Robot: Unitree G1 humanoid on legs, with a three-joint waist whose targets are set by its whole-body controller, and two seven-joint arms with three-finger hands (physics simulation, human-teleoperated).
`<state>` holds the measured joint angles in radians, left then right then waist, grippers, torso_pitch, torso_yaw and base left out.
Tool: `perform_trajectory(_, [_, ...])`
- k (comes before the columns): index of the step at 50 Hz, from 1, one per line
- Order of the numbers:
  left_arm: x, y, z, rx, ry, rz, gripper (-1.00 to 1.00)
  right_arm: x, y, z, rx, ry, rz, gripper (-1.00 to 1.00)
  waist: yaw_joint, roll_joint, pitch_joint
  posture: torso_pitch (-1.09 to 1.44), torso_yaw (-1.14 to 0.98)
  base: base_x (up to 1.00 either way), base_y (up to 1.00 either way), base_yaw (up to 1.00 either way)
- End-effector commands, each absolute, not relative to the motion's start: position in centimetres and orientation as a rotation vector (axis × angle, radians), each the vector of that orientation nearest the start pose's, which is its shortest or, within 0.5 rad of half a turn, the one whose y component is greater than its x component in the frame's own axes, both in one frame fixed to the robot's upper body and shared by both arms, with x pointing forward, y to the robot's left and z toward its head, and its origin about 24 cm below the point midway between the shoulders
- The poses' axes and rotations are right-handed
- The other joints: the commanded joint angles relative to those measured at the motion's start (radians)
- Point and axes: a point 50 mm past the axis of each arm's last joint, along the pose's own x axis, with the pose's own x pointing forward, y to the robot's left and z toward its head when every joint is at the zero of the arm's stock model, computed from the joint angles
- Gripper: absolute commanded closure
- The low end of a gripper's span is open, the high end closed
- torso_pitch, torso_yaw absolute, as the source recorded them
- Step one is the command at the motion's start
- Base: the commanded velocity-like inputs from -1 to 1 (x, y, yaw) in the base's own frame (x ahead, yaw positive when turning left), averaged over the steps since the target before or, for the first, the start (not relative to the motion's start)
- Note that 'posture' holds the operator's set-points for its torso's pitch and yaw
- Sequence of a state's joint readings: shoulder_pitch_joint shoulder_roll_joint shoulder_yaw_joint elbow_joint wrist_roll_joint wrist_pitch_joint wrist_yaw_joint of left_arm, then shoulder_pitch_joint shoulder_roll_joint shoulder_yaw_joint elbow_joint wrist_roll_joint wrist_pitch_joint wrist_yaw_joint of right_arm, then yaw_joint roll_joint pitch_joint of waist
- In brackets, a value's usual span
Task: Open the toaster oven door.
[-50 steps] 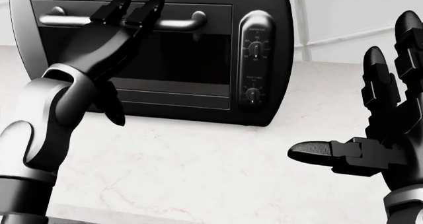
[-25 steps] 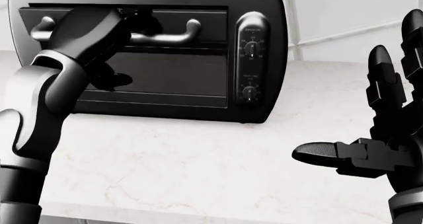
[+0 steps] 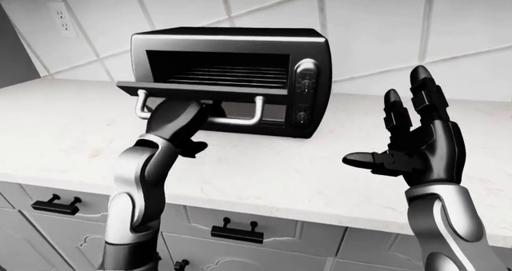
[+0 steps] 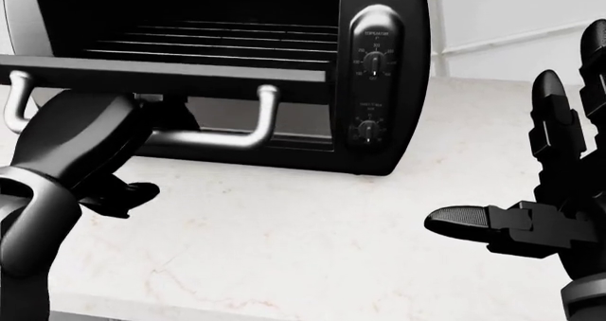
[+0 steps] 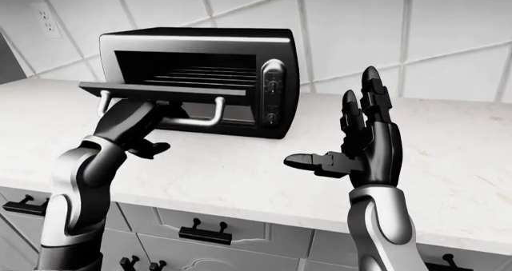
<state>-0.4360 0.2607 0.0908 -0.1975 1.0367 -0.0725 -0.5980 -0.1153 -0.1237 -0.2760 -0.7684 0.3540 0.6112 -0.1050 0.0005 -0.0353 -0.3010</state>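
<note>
**Toaster oven door hanging partly open, left hand on the handle**

So from my seat the toaster oven (image 3: 232, 79) sits on the pale marble counter (image 3: 264, 175), up against the tiled wall (image 3: 384, 25). Its door (image 3: 200, 91) is swung down partway, and I can see the wire rack (image 3: 228, 76) inside. My left hand (image 4: 90, 143) is tucked under the door, fingers wrapped around the bar handle (image 4: 204, 138), thumb poking out below. My right hand (image 5: 364, 142) hovers well to the right of the oven, spread wide, palm toward it, holding nothing. Two knobs (image 4: 371, 94) sit on the oven's right panel. Cabinet drawers (image 3: 232, 232) run below the counter.
</note>
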Motion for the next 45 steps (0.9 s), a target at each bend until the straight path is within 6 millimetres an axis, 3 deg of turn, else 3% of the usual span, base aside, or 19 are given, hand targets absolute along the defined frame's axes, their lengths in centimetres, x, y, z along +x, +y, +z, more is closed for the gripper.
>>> perform_trajectory(1, [29.2, 15.8, 20.5, 1.393, -0.319, -0.173, -0.16, 22.2, -19.5, 19.9, 0.139, -0.369, -0.092, -1.0, 0.0, 0.001, -0.007, -0.4, 0.0, 0.0, 0.0, 0.0])
perform_trajectory(3, [28.8, 15.7, 20.4, 1.394, -0.316, -0.182, -0.33, 22.1, -19.5, 19.8, 0.14, -0.369, -0.091, -1.0, 0.002, 0.0, -0.008, -0.4, 0.0, 0.0, 0.0, 0.0])
perform_trajectory(10, [27.0, 15.9, 20.5, 1.379, -0.312, -0.191, -0.41, 22.1, -19.6, 19.8, 0.141, -0.369, -0.094, -1.0, 0.008, -0.004, -0.009, -0.4, 0.0, 0.0, 0.0, 0.0])
perform_trajectory(13, [26.0, 16.2, 20.7, 1.371, -0.311, -0.19, -0.59, 22.0, -19.7, 19.9, 0.141, -0.371, -0.096, -1.0, 0.009, -0.004, -0.009, -0.4, 0.0, 0.0, 0.0, 0.0])
perform_trajectory(19, [24.3, 16.9, 20.0, 1.358, -0.284, -0.201, -0.6, 21.9, -19.8, 19.9, 0.142, -0.372, -0.1, -1.0, 0.009, -0.004, -0.008, -0.4, 0.0, 0.0, 0.0, 0.0])
perform_trajectory(24, [23.0, 18.0, 17.5, 1.352, -0.194, -0.277, -0.52, 21.9, -19.9, 19.9, 0.142, -0.373, -0.102, -1.0, 0.009, -0.002, -0.008, -0.4, 0.0, 0.0, 0.0, 0.0])
perform_trajectory(37, [20.5, 19.9, 13.3, 1.334, -0.063, -0.355, -0.47, 21.7, -19.9, 19.8, 0.143, -0.372, -0.106, -1.0, 0.011, 0.002, -0.006, -0.4, 0.0, 0.0, 0.0, 0.0])
perform_trajectory(45, [19.5, 20.9, 8.7, 1.299, 0.046, -0.418, -0.47, 21.7, -20.1, 19.5, 0.144, -0.37, -0.11, -1.0, 0.013, 0.003, -0.008, -0.4, 0.0, 0.0, 0.0, 0.0])
